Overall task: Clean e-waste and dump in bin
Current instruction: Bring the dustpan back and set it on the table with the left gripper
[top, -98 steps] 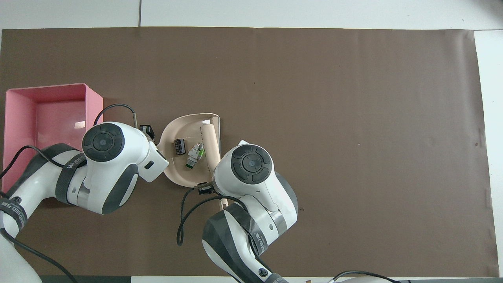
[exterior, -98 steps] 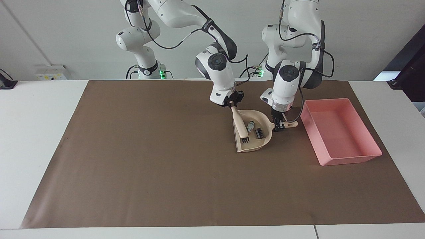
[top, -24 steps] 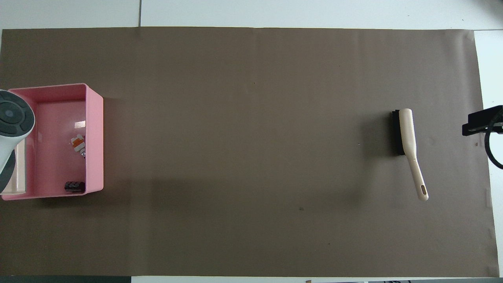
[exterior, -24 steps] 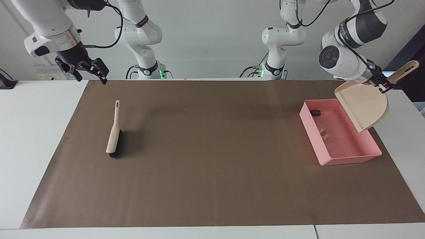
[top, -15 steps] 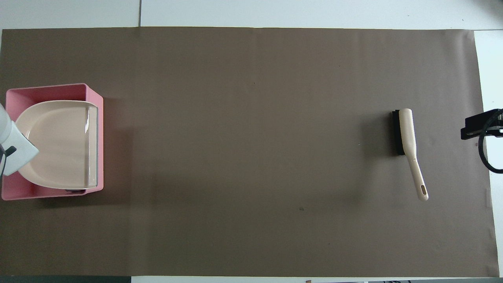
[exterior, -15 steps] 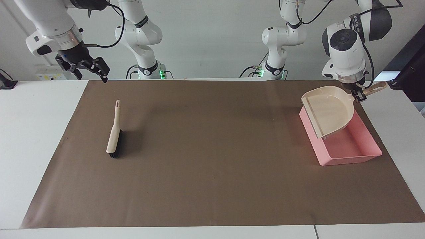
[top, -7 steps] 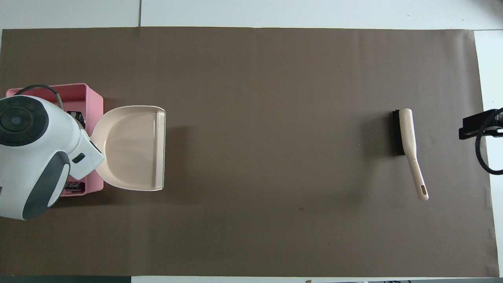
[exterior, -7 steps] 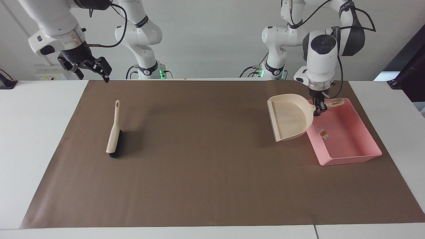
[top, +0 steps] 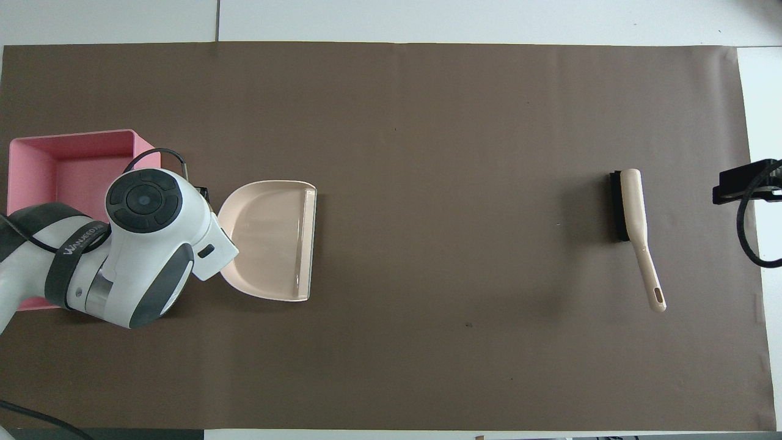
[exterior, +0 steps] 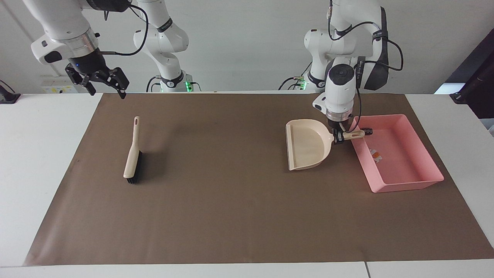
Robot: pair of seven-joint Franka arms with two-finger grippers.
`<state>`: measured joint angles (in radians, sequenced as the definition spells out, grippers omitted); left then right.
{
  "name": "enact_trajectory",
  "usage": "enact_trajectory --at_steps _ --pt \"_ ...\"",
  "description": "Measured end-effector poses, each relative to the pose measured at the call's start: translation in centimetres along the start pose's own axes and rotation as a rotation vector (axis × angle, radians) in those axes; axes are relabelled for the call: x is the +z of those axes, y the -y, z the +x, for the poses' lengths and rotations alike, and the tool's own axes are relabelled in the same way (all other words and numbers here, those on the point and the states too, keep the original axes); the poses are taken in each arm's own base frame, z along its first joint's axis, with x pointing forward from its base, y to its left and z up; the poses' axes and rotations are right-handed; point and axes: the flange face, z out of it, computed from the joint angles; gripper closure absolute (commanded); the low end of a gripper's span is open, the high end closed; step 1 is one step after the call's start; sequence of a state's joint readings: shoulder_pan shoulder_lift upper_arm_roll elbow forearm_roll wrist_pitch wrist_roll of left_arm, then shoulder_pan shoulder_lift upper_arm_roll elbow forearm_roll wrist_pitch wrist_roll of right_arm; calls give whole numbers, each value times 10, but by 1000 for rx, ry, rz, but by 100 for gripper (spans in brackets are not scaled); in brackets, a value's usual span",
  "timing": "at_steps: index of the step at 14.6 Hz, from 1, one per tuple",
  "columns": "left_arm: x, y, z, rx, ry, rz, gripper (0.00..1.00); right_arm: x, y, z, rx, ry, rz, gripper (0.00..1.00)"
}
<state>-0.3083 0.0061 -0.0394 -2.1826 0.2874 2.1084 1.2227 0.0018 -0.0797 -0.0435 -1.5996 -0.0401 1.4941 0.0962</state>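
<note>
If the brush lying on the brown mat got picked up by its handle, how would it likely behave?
The brush looks like rigid plastic, so it probably stays stiff. Its bristle block sits at one end, so held by the slim handle end it may droop that way. Lying flat on its side, it seems unlikely to roll.

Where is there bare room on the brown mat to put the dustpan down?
The widest bare stretch of the brown mat lies between the dustpan and the brush. It is crowded beside the pink bin, where the left pincer holds the dustpan's handle.
</note>
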Motion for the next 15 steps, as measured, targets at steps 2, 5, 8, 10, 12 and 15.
enact_trajectory --at_steps 2,5,8,10,12,15 --pt "9 0 14 15 -10 0 100 0 0 0 -4 1 0 0" --pt "19 1 28 2 -34 15 100 1 2 -1 -11 5 -1 0" --pt "32 -5 44 -31 -52 38 100 1 2 -1 -14 8 -1 0" --pt "32 -6 44 -35 -56 44 100 2 3 -1 -14 11 -1 0" --pt "33 -6 44 -36 -56 45 98 3 3 -1 -15 15 -2 0" --pt "33 -6 44 -38 -57 45 61 3 3 -1 -15 15 -2 0"
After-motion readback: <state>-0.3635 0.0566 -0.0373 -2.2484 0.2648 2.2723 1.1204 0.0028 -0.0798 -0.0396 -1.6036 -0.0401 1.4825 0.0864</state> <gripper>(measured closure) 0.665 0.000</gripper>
